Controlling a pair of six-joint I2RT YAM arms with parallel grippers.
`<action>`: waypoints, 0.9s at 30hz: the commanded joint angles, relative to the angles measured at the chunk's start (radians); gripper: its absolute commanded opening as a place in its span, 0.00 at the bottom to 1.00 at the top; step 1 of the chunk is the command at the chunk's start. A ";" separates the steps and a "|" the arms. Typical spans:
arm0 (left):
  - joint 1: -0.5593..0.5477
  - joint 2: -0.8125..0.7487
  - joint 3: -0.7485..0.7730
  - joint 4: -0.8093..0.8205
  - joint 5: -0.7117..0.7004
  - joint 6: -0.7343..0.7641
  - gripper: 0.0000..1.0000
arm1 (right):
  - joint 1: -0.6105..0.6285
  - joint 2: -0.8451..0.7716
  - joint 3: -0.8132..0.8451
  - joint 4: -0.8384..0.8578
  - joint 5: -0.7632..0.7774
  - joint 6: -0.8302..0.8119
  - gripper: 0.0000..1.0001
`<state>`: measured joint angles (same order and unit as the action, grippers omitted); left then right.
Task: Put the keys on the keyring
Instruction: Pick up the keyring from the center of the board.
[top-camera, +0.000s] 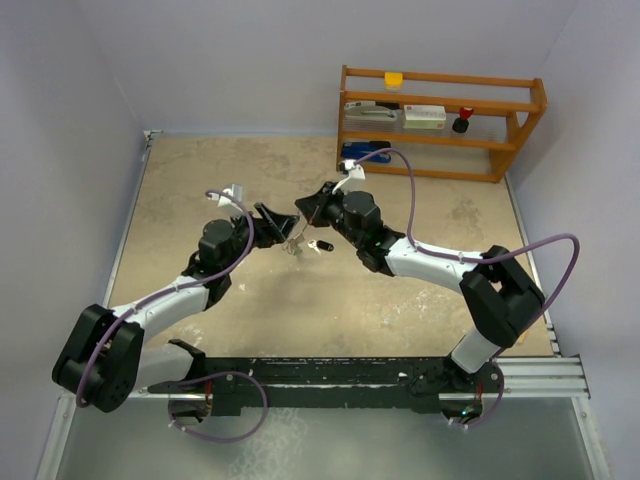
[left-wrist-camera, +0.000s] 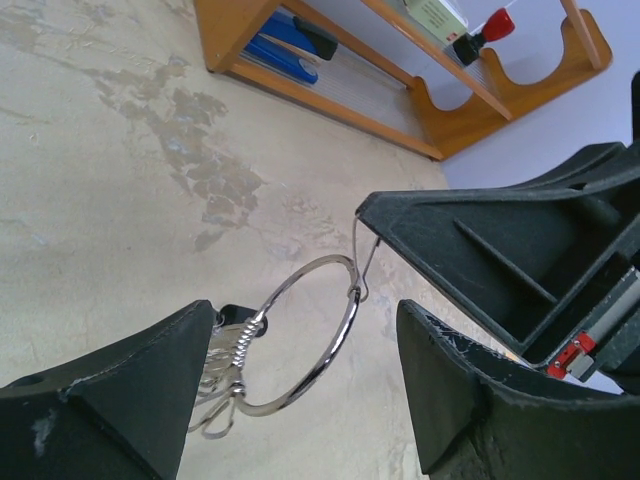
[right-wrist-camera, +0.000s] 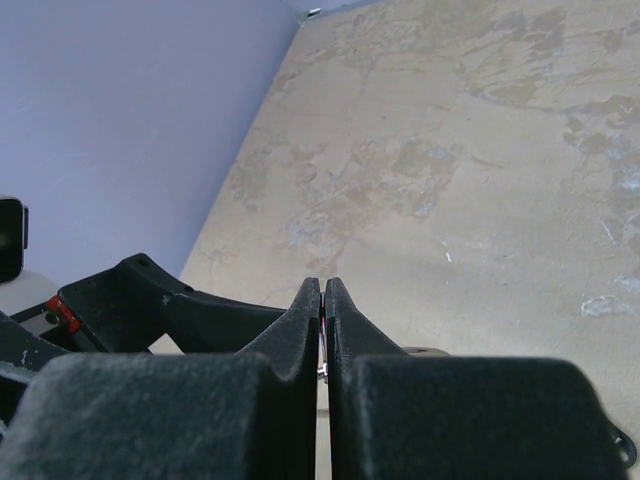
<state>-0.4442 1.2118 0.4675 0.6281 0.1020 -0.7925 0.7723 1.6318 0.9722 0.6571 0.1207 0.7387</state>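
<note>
The keyring (left-wrist-camera: 345, 320) is a thin silver ring that hangs in the air between my two grippers. In the top view it (top-camera: 294, 242) is at the table's middle. Several silver keys (left-wrist-camera: 222, 365) are bunched on its lower left, partly hidden behind my left finger. No green-headed key shows. My left gripper (left-wrist-camera: 303, 345) is open, with the ring between its fingers (left-wrist-camera: 110, 400). My right gripper (right-wrist-camera: 323, 292) is shut on the ring's thin wire end (left-wrist-camera: 364, 262). In the top view the left gripper (top-camera: 277, 227) and right gripper (top-camera: 306, 212) nearly meet.
A small black object (top-camera: 322, 245) lies on the table just right of the ring. A wooden rack (top-camera: 440, 122) stands at the back right and holds a blue stapler (top-camera: 362, 153), a white box and a red-topped item (left-wrist-camera: 487, 30). Walls close the left and right sides.
</note>
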 joint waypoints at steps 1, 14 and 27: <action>-0.017 -0.019 0.037 0.087 0.038 0.066 0.71 | 0.003 0.001 0.028 0.078 0.014 0.037 0.00; -0.091 0.048 0.094 0.071 -0.014 0.153 0.52 | 0.003 -0.011 0.036 0.042 -0.003 0.060 0.00; -0.144 0.011 0.066 0.077 -0.162 0.203 0.40 | 0.003 -0.055 -0.015 0.036 -0.009 0.102 0.00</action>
<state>-0.5793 1.2640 0.5255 0.6472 0.0059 -0.6262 0.7723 1.6306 0.9691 0.6559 0.1123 0.8120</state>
